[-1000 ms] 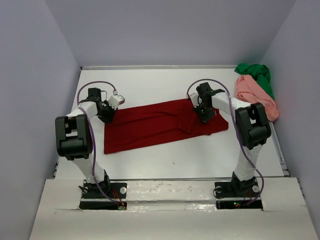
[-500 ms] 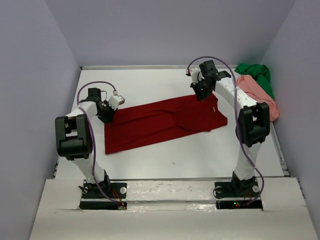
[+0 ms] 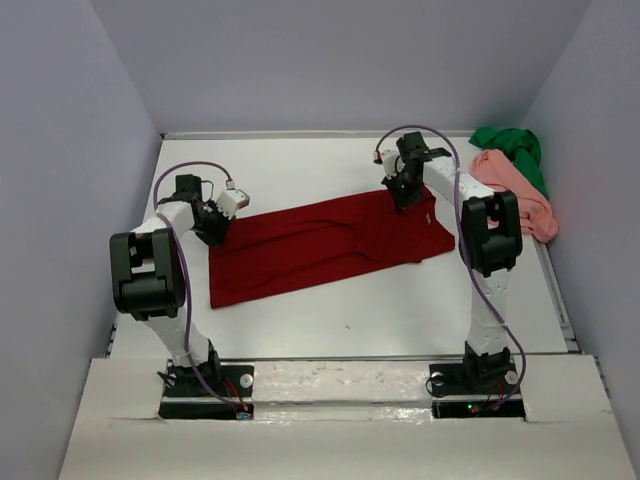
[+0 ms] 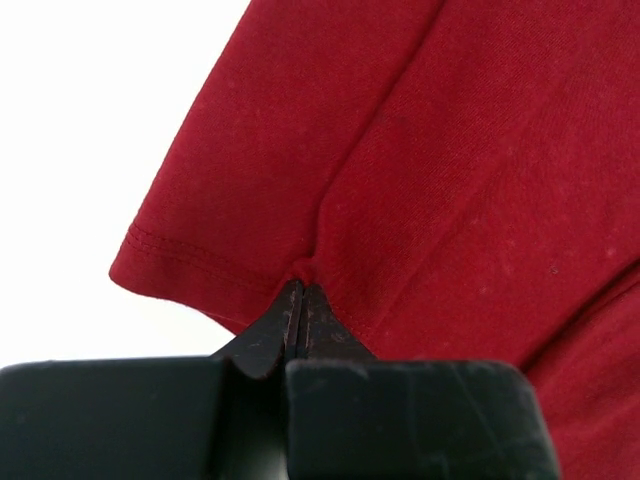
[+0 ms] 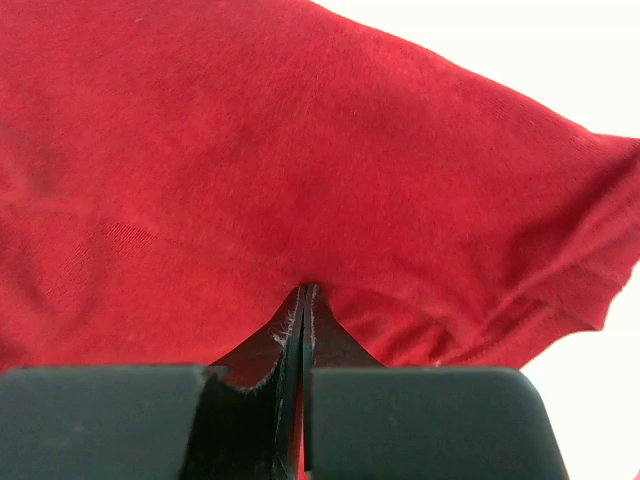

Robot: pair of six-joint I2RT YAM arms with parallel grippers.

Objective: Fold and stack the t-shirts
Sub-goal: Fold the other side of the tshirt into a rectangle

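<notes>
The white bench [image 3: 300,165] holds the dark red t-shirt [image 3: 320,250], spread out in the middle. The left end effector [image 4: 300,300] pinches one end tight; the right end effector [image 5: 303,300] is shut but holds nothing. Once both ends are held, lift them evenly so the fold comes out straight

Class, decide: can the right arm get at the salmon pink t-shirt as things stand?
Likely not yet: its end effector is shut and empty, just over the dark red t-shirt. Otherwise the salmon pink t-shirt lies nearby, unobstructed.
</notes>
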